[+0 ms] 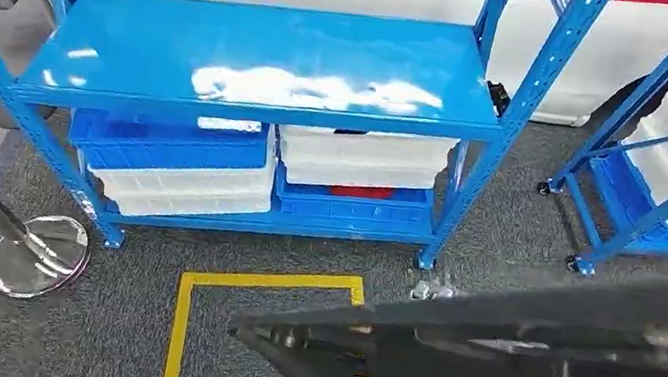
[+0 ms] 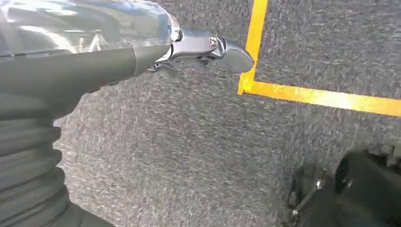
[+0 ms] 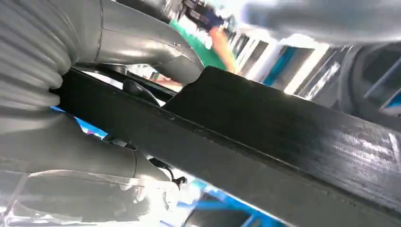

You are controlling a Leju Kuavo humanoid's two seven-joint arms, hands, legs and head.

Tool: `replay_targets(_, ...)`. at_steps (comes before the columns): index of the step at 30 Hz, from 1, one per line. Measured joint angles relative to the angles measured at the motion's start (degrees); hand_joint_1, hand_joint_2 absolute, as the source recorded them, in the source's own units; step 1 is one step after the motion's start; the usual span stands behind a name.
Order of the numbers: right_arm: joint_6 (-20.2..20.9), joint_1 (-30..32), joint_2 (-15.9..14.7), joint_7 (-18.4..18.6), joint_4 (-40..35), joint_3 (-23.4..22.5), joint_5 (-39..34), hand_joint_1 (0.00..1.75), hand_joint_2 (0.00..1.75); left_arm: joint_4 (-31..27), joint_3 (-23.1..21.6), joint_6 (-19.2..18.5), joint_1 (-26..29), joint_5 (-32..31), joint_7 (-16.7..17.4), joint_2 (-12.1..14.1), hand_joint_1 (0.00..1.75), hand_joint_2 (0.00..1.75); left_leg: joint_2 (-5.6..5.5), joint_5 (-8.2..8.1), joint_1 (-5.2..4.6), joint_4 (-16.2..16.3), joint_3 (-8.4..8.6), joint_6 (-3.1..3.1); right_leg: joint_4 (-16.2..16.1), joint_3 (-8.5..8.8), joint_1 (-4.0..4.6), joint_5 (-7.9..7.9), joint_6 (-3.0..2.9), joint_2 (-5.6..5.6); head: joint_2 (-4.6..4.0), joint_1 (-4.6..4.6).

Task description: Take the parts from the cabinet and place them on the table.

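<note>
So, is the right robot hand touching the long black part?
Touching. In the right wrist view the right robot hand closes around the black part, grey fingers pressed against its top and underside with no gap between them.

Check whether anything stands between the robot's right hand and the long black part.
Nothing does. In the right wrist view the right hand grips the long black part, with grey fingers on both sides of it. In the head view the part lies across above the grey carpet, short of the blue rack.
</note>
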Motion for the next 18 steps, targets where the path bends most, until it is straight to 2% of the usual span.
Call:
replay_targets(1,0.91,-0.53,0.02,0.0,0.26,-0.15,-0.56,1.69,1.75,0.0,0.02,-0.04,0.06,-0.04,0.0,0.0,0.0,1.75,0.01,0.31,-0.22,0.18,-0.36,0.36,-0.21,-0.14,-0.17,0.67,0.39,0.0,0.0,-0.02)
replay_targets(2,1.53,-0.9,0.0,0.0,0.55,-0.37,-1.03,1.69,1.75,0.0,0.04,-0.02,0.24,-0.15,-0.06,-0.02,0.0,1.75,0.08,1.3,0.09,-0.23,-0.83,0.86,-0.52,-0.42,0.15,1.36,0.91,0.11,0.0,0.02)
replay_targets(3,2.01,-1.16,0.0,0.0,0.87,-0.68,-1.31,1.69,1.75,0.0,0.07,-0.04,0.19,-0.15,-0.2,-0.11,0.0,1.75,0.45,2.18,0.28,-0.45,-1.54,1.16,0.23,-1.04,-0.27,-0.38,1.09,0.29,0.0,-0.02)
replay_targets(4,2.18,-1.46,0.02,0.0,1.09,-0.83,-1.59,1.69,1.75,0.0,0.11,-0.04,0.18,-0.15,-0.22,-0.18,0.0,1.75,0.5,2.96,0.29,-0.43,-2.56,1.69,2.49,-1.99,-0.27,-4.23,1.29,0.26,0.0,0.0)
replay_targets(5,2.4,-1.69,0.0,0.0,1.31,-1.01,-1.73,1.69,1.75,0.0,0.13,-0.04,0.27,-0.15,-0.22,-0.2,0.0,1.75,0.53,3.73,0.26,-0.43,-3.4,1.89,6.36,-2.96,-0.45,-8.4,1.49,0.29,0.0,0.0)
replay_targets(6,2.57,-1.81,-0.02,0.0,1.57,-1.05,-1.83,1.69,1.75,0.0,0.17,-0.02,0.39,-0.15,-0.22,-0.33,0.0,1.75,0.53,4.49,0.22,-0.39,-4.28,1.89,10.61,-3.79,-0.48,-11.48,1.69,0.28,0.0,0.0)
replay_targets(7,2.71,-1.84,0.0,0.0,1.84,-1.05,-1.92,1.69,1.75,0.0,0.2,0.07,0.5,-0.17,-0.13,-0.46,0.0,1.75,0.53,5.28,0.19,-0.25,-5.43,1.87,14.75,-4.37,-0.5,-13.08,1.84,0.28,0.0,0.0)
replay_targets(8,2.81,-1.89,0.0,0.0,2.14,-1.05,-1.94,1.69,1.75,0.0,0.35,0.46,0.66,-0.17,0.02,-0.66,0.0,1.75,0.53,6.02,0.19,-0.02,-6.63,1.79,17.31,-4.24,-0.52,-12.54,1.94,0.28,0.0,0.0)
replay_targets(9,3.07,-2.0,0.0,0.0,2.4,-1.05,-1.94,1.69,1.75,0.0,0.61,0.76,0.81,-0.17,0.13,-0.87,0.0,1.75,0.53,6.63,0.2,0.29,-7.79,1.7,17.5,-3.17,-0.53,-10.59,1.97,0.27,0.0,0.0)
replay_targets(10,3.34,-2.16,0.04,0.0,2.62,-1.05,-1.94,1.69,1.75,0.0,0.81,0.99,0.91,-0.17,0.26,-1.05,0.0,1.75,0.53,7.13,0.23,0.71,-8.93,1.58,15.92,-1.27,-0.55,-8.26,1.99,0.26,0.0,0.0)
replay_targets(11,3.65,-2.41,0.13,0.0,2.84,-1.0,-1.99,1.69,1.75,0.0,1.25,1.27,0.96,-0.17,0.42,-1.31,0.0,1.75,0.53,7.63,0.26,1.24,-10.21,1.37,11.99,2.14,-0.56,-6.28,1.94,0.25,0.0,0.0)
replay_targets(12,3.65,-2.86,0.24,0.0,3.02,-0.94,-2.01,1.69,1.75,0.0,1.58,1.42,1.0,-0.17,0.44,-1.53,0.0,1.75,0.5,8.05,0.25,1.71,-11.04,1.16,7.38,5.75,-0.56,-6.38,1.78,0.25,0.0,0.0)
replay_targets(13,3.58,-3.7,0.39,0.0,3.32,-0.76,-2.14,1.69,1.75,0.0,1.73,1.59,1.07,-0.2,0.44,-1.73,0.0,1.75,0.47,8.36,0.0,2.12,-11.81,0.86,2.2,9.0,-0.3,-9.18,1.46,0.28,0.0,0.0)
replay_targets(14,3.51,-4.3,0.59,0.0,3.54,-0.72,-2.57,1.69,1.75,0.0,1.86,1.64,1.14,-0.22,0.4,-1.9,0.0,1.75,0.54,8.8,-0.02,2.27,-11.97,0.6,-0.66,10.41,-0.13,-10.54,0.85,0.39,0.0,-0.04)
replay_targets(16,3.38,-4.92,0.79,0.0,4.0,-0.63,-3.19,1.69,1.75,0.0,2.38,1.68,1.32,-0.22,0.18,-1.97,0.0,1.75,0.54,10.06,0.15,1.84,-12.1,0.0,-0.22,9.62,0.19,-9.86,0.23,0.34,0.0,0.0)
replay_targets(17,3.27,-5.15,0.9,0.0,4.28,-0.5,-3.32,1.69,1.75,0.0,2.71,1.68,1.48,-0.28,0.07,-2.08,0.0,1.75,0.41,10.68,-0.09,1.71,-12.19,-0.31,-0.5,9.16,0.0,-9.18,-0.2,0.23,0.0,-0.02)
replay_targets(18,3.1,-5.62,1.2,0.0,4.77,-0.17,-3.41,1.69,1.75,0.04,2.97,1.66,1.6,-0.26,0.02,-2.12,0.0,1.75,0.24,9.5,0.2,2.2,-12.58,-0.67,-0.72,8.84,-0.48,-8.41,-0.8,-0.19,0.0,0.0)
